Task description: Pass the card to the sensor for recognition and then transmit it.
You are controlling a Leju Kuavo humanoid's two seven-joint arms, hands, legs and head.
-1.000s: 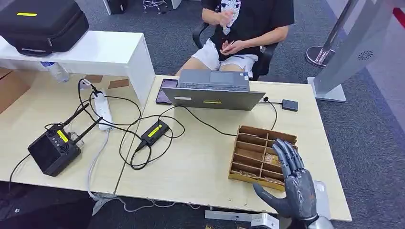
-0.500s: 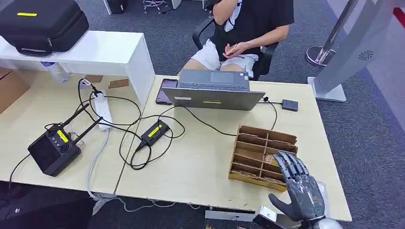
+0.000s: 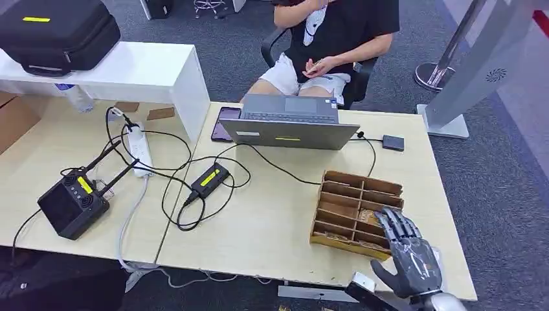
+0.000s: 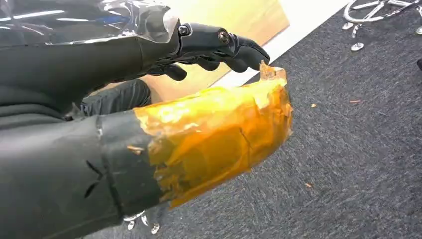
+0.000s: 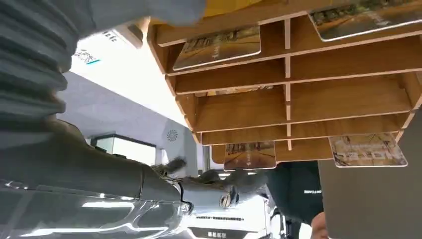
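Now: right hand [image 3: 409, 256] open, fingers spread at card rack's [image 3: 353, 206] near-right corner | table edge [image 3: 447, 290] just beside.

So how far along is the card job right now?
Nothing looks done yet. The right hand hovers open over the near right corner of the wooden rack, holding nothing; the cards lie in their slots. The left hand hangs over the floor with its fingers open, holding no card. Left to do: pick a card, present it to the sensor, then pass it on.
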